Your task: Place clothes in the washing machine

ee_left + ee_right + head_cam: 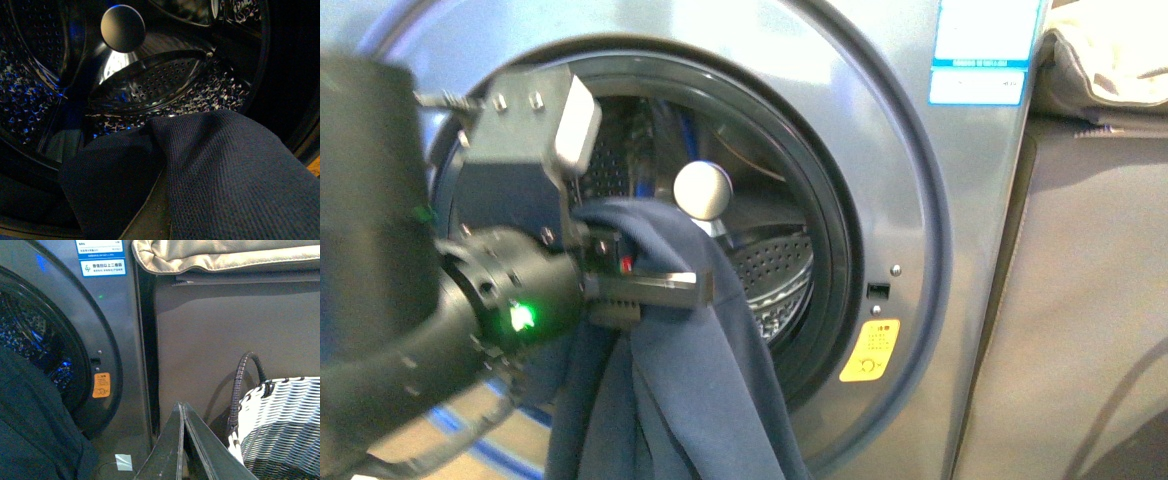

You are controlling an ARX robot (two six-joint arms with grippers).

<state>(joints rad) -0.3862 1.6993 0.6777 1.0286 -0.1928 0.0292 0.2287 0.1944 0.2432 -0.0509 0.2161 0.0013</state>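
Navy clothes (pixel 35 430) hang before the washing machine (pixel 112 330), a white wicker basket (pixel 285 415) well apart.

We see navy, finely ribbed clothes (pixel 690 390); a silver-grey washing machine (pixel 920 250) with black door seal (pixel 832 215), hole-dotted steel drum (pixel 775 262), yellow sticker (pixel 871 350) and blue-white labels (pixel 985 50); cream fabric (pixel 225 255); a white woven basket (pixel 285 420).

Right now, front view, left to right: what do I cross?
left arm → clothes → yellow sticker → blue-white label → beige fabric
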